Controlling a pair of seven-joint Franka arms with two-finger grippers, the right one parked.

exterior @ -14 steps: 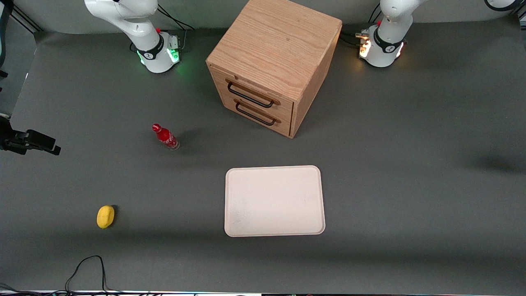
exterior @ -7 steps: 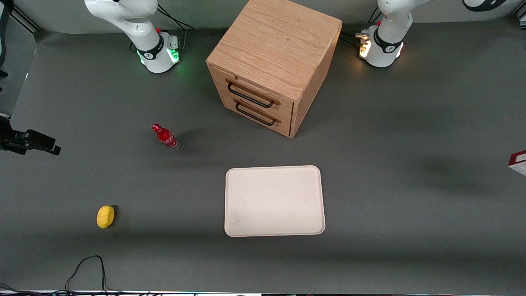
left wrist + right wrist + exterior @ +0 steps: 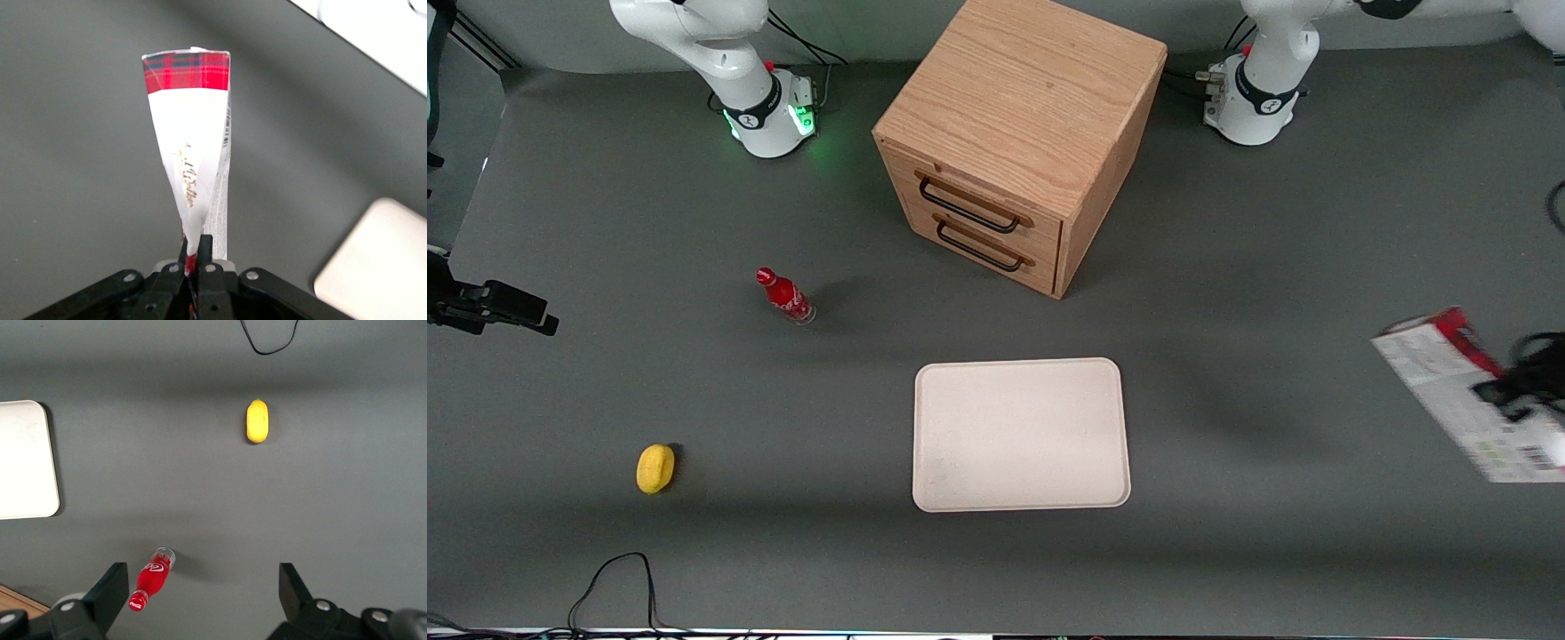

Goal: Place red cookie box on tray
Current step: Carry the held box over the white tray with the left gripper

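The red cookie box (image 3: 1463,396) hangs in the air toward the working arm's end of the table, its broad white printed face showing and a red edge on top. My left gripper (image 3: 1519,389) is shut on it. From the left wrist view, the box (image 3: 193,160) stands edge-on out of the black fingers (image 3: 205,248), with a tartan end farthest from them. The cream tray (image 3: 1021,435) lies flat and bare on the grey table, well apart from the box; one corner of the tray (image 3: 380,267) also shows in the wrist view.
A wooden two-drawer cabinet (image 3: 1018,142) stands farther from the camera than the tray. A small red cola bottle (image 3: 785,296) and a yellow lemon (image 3: 655,468) sit toward the parked arm's end. A black cable (image 3: 618,582) loops at the table's near edge.
The box and my gripper have come into view from the working arm's end, moving toward the tray. A second ago neither showed.
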